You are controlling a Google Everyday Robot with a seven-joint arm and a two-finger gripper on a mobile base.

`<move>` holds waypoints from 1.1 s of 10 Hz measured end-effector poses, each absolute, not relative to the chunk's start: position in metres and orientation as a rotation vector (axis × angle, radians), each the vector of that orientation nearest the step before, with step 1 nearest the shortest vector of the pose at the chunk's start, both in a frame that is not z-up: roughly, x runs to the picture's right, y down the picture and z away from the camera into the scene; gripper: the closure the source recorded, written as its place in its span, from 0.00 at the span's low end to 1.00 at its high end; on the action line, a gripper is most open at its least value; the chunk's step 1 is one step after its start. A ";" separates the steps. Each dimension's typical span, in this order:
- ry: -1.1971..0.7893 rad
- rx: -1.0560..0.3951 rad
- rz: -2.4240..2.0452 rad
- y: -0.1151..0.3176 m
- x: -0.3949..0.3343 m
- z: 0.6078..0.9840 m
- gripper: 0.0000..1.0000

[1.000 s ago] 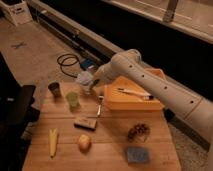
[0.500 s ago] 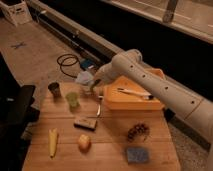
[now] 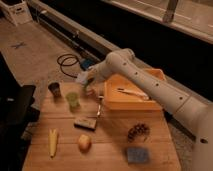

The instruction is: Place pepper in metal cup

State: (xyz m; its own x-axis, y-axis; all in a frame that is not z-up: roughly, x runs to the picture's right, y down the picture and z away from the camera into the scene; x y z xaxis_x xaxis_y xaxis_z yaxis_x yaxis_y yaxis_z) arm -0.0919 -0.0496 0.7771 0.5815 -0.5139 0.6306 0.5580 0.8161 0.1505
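Gripper [image 3: 89,84] is well up over the back of the table [image 3: 111,147], between the green cup [image 3: 73,100] and the left end of the orange tray [image 3: 134,105]. Whether it is open or closed, or has hold of anything, cannot be told. Pepper [image 3: 99,107] reads only as a thin green sliver, so this identification is tentative. Metal cup [image 3: 55,89] stands upright at the back left, beyond the green cup and well apart from the pepper. Judgement: step in hand is either the grasp of the pepper or the carry to the metal cup. Once the pepper is held, keep the fingers closed on it, and keep clear of the tray wall. On transfer, pass above the green cup, which stands on the direct line to the metal cup. Tip the pepper end-down over the rim before release, since it looks longer than the mouth is wide. Set down crosswise, it would bridge the rim or roll off. No brand, label or writing is readable anywhere.
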 end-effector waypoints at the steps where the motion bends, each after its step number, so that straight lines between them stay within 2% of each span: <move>1: -0.754 -0.061 -0.642 -0.051 -0.113 0.779 1.00; 9: -1.108 -0.028 -0.741 -0.049 -0.264 0.772 1.00; 11: -1.113 -0.027 -0.739 -0.050 -0.265 0.772 1.00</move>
